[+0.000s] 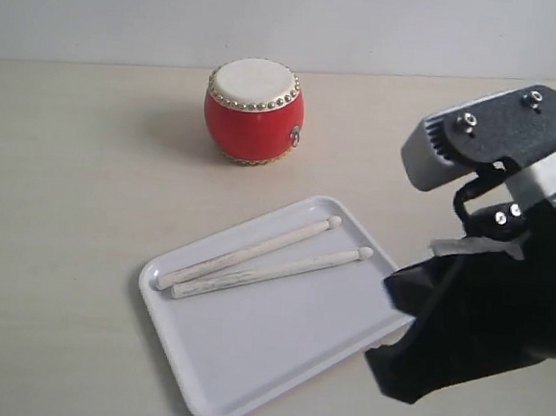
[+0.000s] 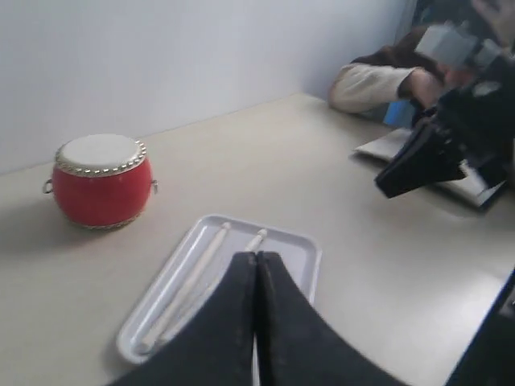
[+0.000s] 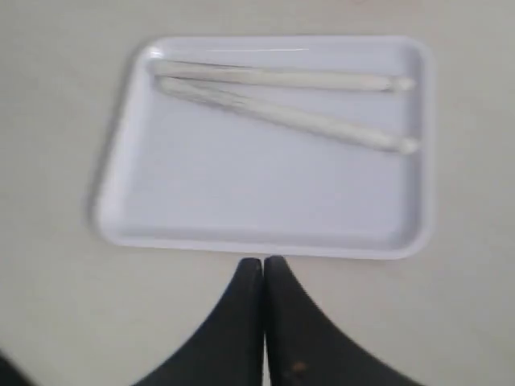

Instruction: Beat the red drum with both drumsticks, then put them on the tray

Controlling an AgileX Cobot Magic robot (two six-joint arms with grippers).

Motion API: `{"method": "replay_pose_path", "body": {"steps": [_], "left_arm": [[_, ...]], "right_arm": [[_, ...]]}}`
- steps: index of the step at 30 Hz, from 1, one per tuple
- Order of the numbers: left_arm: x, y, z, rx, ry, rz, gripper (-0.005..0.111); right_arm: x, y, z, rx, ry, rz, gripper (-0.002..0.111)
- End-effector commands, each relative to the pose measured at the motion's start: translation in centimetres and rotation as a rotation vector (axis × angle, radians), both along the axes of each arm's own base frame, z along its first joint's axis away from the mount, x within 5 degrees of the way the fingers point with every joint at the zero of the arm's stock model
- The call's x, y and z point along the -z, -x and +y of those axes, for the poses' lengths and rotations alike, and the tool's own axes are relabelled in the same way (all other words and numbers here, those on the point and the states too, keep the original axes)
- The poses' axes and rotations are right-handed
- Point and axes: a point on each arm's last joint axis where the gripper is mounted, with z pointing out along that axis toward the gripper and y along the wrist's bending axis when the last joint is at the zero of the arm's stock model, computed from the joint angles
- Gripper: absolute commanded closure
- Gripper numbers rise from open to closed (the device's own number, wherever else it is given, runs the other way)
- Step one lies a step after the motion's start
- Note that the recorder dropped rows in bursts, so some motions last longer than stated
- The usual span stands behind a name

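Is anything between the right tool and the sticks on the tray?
Nothing visible. The right tool is shut and empty, and only bare tray floor lies between it and the two sticks.

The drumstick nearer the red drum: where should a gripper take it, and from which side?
Best grip this drumstick on the shaft toward its bead, from straight above, jaws across it. It lies flat on the tray, and the other drumstick crowds only its butt end.

Black tapered tool [image 3: 263, 264], grey screwed housing [image 1: 434, 153]
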Motion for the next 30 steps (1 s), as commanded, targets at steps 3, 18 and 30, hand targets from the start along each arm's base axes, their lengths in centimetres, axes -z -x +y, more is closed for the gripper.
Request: {"method": "replay_pose_path", "body": {"steps": [3,18,30], "left_arm": [[1.2,-0.9,-0.8,0.006,0.147,0.031,0.107],[1.0,-1.6,-0.2,-0.057,-0.066,-0.229,0.107],[1.0,-1.6,-0.2,-0.057,-0.066,-0.229,0.107]], "right_arm": [[-2.9,-0.7,-1.4,-0.053,0.002,-0.300,0.108],[-4.0,0.0,-2.0,-0.086,-0.100,-0.356,0.108],[-4.0,0.0,-2.0,-0.086,-0.100,-0.356,0.108]]}}
